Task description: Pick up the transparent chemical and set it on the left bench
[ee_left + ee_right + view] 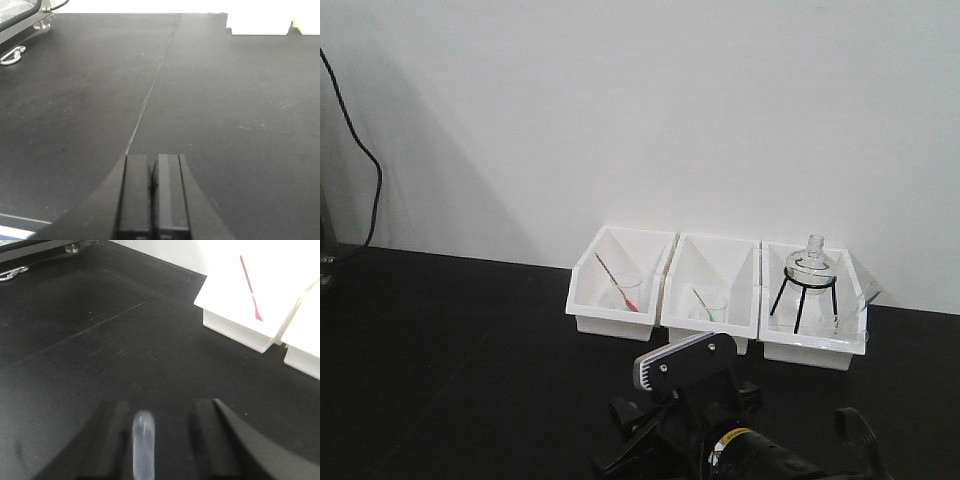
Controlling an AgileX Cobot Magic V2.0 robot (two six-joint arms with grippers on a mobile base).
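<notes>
Clear beaker (842, 320) with its colourless dropper (867, 294) stands in bin 3 (810, 350), rightmost, beside a tripod (805, 295). Judged light, rigid, slick and fragile; the loose dropper may tip, so grip the glass wall below the rim, gently. Left gripper (152, 195) is clenched, empty. Right gripper (161, 412) has its jaws apart; the blurred translucent rod (143, 440) between them is unidentifiable.

No legible text, labels, brands or nos. in any view; yellow sticker on arm (733, 437) too blurred to read.
</notes>
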